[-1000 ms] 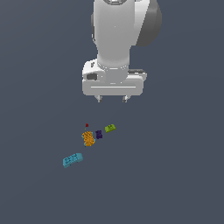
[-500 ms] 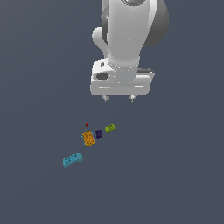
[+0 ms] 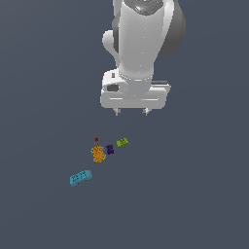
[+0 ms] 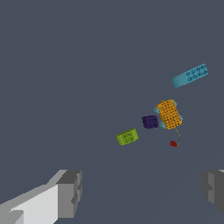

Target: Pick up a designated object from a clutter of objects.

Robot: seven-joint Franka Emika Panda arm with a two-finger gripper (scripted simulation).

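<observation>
Pincer spread wide above lime-green brick.

A small lime-green studded rectangular toy brick lies flat on the dark grey floor, studs up, touching nothing. It sits at one end of a loose row of tiny toy bricks. Just beside it is a dark purple brick, then an orange studded block with cyan showing at its edges. A tiny dark red piece lies near the orange block. A longer cyan studded brick lies flat, apart from the others.
</observation>
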